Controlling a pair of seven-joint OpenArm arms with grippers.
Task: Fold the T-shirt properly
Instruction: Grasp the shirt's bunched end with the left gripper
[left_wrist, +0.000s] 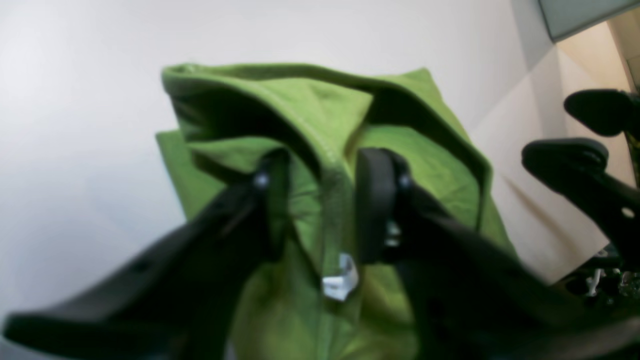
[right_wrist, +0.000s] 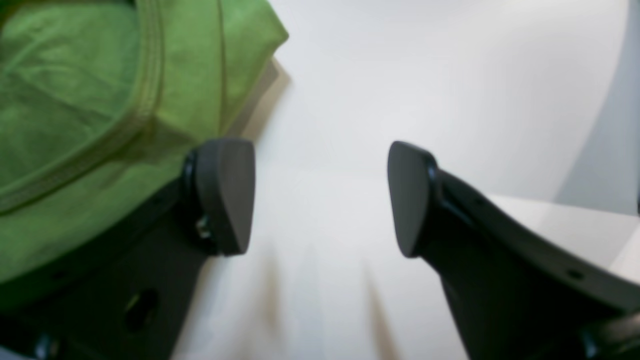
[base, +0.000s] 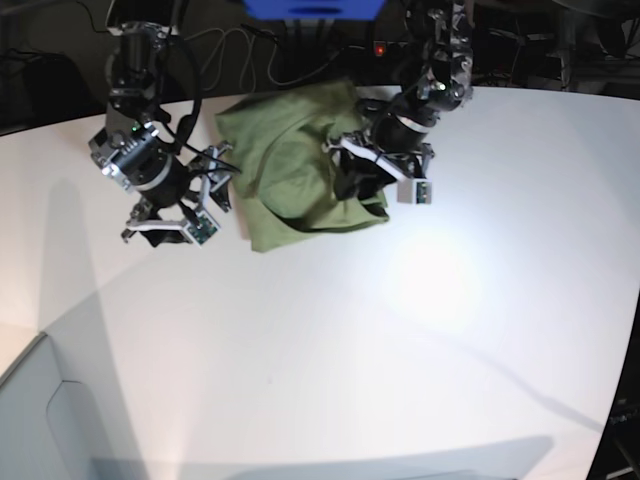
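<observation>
The olive-green T-shirt (base: 295, 165) lies bunched at the back of the white table (base: 400, 330). My left gripper (left_wrist: 322, 200) is shut on a raised fold of the T-shirt (left_wrist: 320, 115) near a white label (left_wrist: 341, 282). The cloth tents up beyond the fingers. In the base view the left gripper (base: 352, 185) sits at the shirt's right edge. My right gripper (right_wrist: 320, 200) is open and empty, just beside the T-shirt's edge (right_wrist: 75, 100), above bare table. In the base view the right gripper (base: 220, 188) is at the shirt's left side.
Cables and dark equipment (base: 300, 40) run along the table's back edge. A blue object (base: 310, 8) stands behind the shirt. The right arm's black fingers (left_wrist: 565, 155) show at the right of the left wrist view.
</observation>
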